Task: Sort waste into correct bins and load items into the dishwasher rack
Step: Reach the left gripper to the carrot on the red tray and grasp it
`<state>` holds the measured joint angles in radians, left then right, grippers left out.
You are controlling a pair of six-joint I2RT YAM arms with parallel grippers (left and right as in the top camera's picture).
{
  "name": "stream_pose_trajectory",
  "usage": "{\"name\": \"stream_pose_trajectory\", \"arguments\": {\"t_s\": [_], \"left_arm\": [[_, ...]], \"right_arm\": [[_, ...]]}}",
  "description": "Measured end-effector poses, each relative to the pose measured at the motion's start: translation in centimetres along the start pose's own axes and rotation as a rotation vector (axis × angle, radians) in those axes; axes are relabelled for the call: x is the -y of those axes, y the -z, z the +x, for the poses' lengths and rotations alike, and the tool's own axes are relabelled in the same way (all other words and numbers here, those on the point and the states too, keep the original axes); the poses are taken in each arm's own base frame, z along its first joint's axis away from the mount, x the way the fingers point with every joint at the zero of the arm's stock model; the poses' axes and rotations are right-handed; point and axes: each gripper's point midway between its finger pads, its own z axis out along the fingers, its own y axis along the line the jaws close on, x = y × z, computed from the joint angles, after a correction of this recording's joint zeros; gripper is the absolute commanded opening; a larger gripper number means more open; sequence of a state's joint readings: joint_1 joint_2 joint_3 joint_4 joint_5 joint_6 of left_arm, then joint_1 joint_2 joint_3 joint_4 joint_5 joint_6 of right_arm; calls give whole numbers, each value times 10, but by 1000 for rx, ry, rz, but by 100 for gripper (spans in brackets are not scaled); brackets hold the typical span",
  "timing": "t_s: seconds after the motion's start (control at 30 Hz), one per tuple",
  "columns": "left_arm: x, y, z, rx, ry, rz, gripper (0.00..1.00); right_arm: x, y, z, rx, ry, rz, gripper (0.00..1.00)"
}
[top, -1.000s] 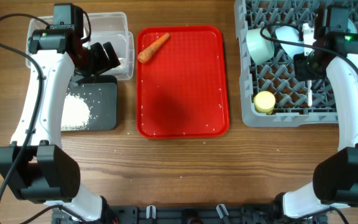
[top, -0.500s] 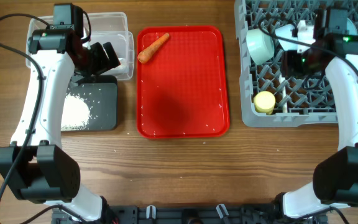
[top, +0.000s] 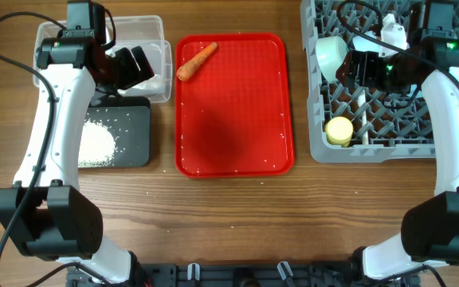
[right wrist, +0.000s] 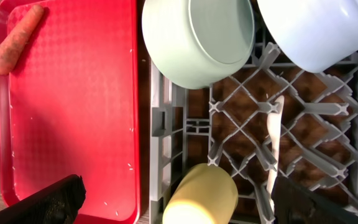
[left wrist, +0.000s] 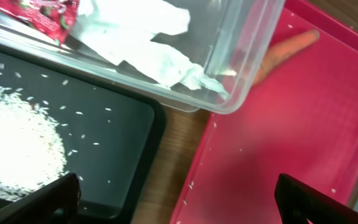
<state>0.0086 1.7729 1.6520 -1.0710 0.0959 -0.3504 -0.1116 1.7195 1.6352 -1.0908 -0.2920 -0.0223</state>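
Note:
An orange carrot (top: 196,61) lies at the far left corner of the flat red tray (top: 233,135). Crumpled white tissue (left wrist: 148,43) and a red-and-white wrapper (left wrist: 42,12) sit in the clear tub (top: 151,36). Rice (top: 94,143) is piled on the black tray (top: 130,131). My left gripper (top: 134,68) hangs open and empty over the tub's near edge. The grey rack (top: 373,150) holds a mint-green bowl (right wrist: 197,40), a light blue bowl (right wrist: 316,31), a yellow cup (right wrist: 201,196) and a white spoon (right wrist: 274,143). My right gripper (top: 355,70) is open above the rack, holding nothing.
Loose rice grains (right wrist: 129,167) dot the red tray's edges. A strip of bare wooden table (left wrist: 166,168) separates the black tray from the red tray. The rack's upright pegs (right wrist: 229,124) stand below my right gripper.
My right gripper opened and let the white spoon drop into the rack, then lifted and swung left over the rack. The left arm has barely moved.

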Motion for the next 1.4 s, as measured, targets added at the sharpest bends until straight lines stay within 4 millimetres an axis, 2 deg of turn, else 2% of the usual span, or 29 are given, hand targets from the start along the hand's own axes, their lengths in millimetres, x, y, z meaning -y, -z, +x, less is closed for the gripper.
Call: {"name": "stream_pose_trajectory", "arguments": {"t_s": [0.13,0.2,0.27,0.33,0.37,0.4,0.47,0.5,0.53,0.57,0.67,0.7,0.77,0.83,0.9,0.97,1.07,1.17,1.27,1.33,1.37,1.4], "left_arm": [[28,3,-7,25,-108,123,100],[60,20,-11,89,-239,131,100],[104,50,-21,214,-406,118,100],[158,77,-22,345,-599,134,100],[176,80,-21,393,-676,128,100],[198,71,-24,445,-771,110,99],[210,33,-20,416,-866,65,99],[213,-12,-18,368,-917,25,95],[209,-44,-13,314,-945,-7,93],[208,-88,-11,279,-994,-38,92],[206,-151,-9,257,-1057,-70,93],[203,-159,-7,245,-1061,-75,93],[192,-168,-14,236,-1038,-89,91],[169,-170,-32,225,-990,-104,86],[150,-173,-45,204,-945,-76,87],[140,-174,-49,182,-920,-33,87],[140,-181,-38,141,-926,-3,85],[129,-206,-11,27,-936,-4,82],[128,-209,-2,-8,-920,16,76],[126,-209,7,-49,-889,39,66],[127,-209,12,-68,-866,53,54],[127,-208,16,-85,-854,59,47]], "right_arm": [[0,0,0,0,0,0,100],[0,0,0,1,1,0,100],[0,0,-1,3,-2,0,100],[0,0,-1,3,-11,0,100],[0,0,1,-4,-16,0,100],[0,0,3,-12,-22,-1,100],[0,0,5,-22,-26,-1,100],[0,0,6,-23,-26,-1,100],[0,0,6,-23,-26,-2,100],[-1,0,6,-25,-27,-3,100],[-1,0,7,-27,-29,-4,100],[-1,0,7,-28,-30,-4,100],[-1,0,10,-38,-34,-4,100],[-1,0,11,-44,-35,-4,100],[-1,0,11,-44,-35,-4,100],[-1,0,11,-44,-35,-4,100],[-1,0,11,-45,-36,-4,100],[-1,0,12,-49,-37,-4,100],[-1,0,13,-51,-38,-4,100],[-1,0,13,-51,-38,-4,100],[-1,0,13,-51,-38,-4,100],[-1,0,13,-51,-38,-4,100]]}}
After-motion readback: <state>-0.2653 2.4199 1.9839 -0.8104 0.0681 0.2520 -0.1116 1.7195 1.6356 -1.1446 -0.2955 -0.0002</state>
